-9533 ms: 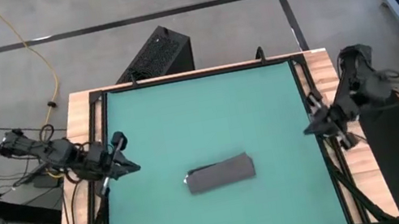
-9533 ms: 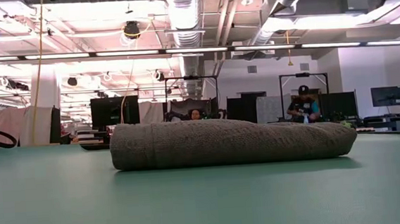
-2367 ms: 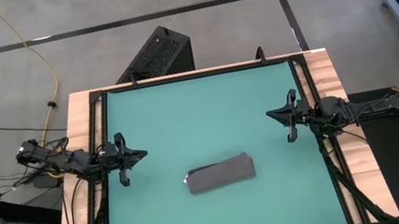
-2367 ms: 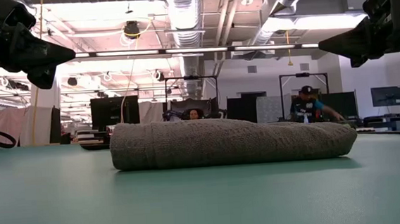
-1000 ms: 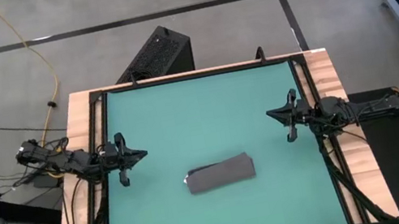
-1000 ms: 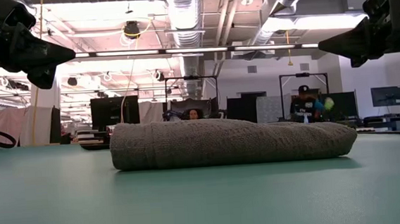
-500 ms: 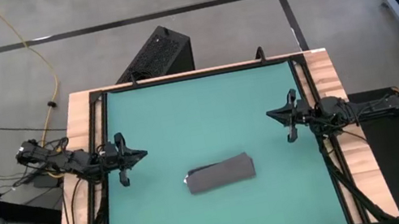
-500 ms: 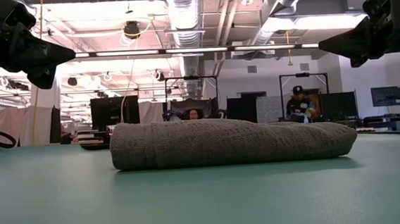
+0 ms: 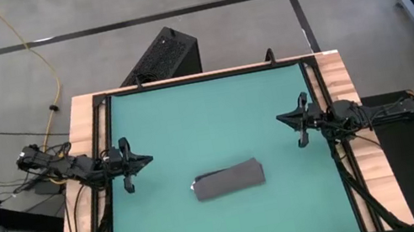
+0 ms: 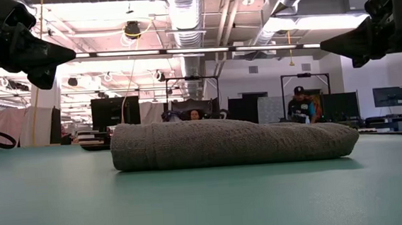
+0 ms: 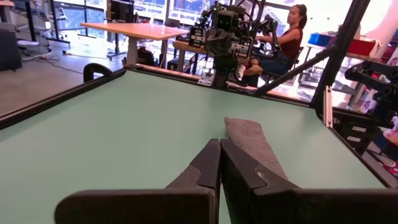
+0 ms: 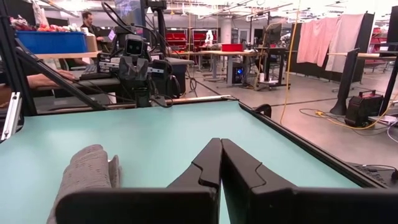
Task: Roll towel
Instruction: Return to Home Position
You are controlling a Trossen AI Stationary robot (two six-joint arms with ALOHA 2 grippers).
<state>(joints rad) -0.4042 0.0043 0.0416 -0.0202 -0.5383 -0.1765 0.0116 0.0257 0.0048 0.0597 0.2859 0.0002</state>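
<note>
One wooden table [image 9: 81,121] fills the middle of the high view, and a green mat [image 9: 207,116] framed by black rails covers nearly all of its top. Two dark arms reach in over the mat's side edges, the left arm [image 9: 62,164] from the left and the right arm [image 9: 369,115] from the right. Both are stretched out and point toward each other across the mat. A black box [image 9: 164,55] sits on the floor just beyond the table's far edge.

The towel [image 9: 229,179] lies on the mat fully rolled, a short grey log set slightly aslant. It sits between the two arms but closer than they are to the table's lower edge in that view. In the low view the roll rests flat on the mat, with its layered end at the left.

The left gripper [image 9: 149,159] hangs above the mat close to the left edge, well apart from the towel. Its wrist view shows the two fingers pressed together and holding nothing. The right gripper [image 9: 279,118] hangs above the mat near the right edge, likewise well apart from the towel, with its fingers closed against each other and empty.
</note>
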